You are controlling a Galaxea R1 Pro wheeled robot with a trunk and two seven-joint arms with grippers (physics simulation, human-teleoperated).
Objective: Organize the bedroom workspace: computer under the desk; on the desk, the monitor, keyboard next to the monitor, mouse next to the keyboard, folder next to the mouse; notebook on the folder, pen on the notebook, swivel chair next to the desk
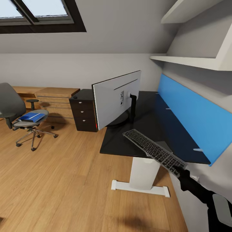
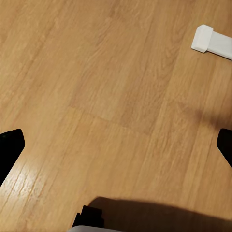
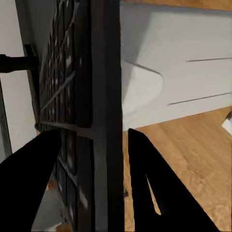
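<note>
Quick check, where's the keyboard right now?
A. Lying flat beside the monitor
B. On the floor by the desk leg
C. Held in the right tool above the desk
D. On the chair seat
C: the right tool grips one end of the keyboard, which is held above the desk.

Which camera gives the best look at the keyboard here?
The head view: the keyboard shows nearly whole, held by one end in the right gripper over the desk near the monitor. The right wrist view gives only an edge-on close-up between the fingers.
</note>
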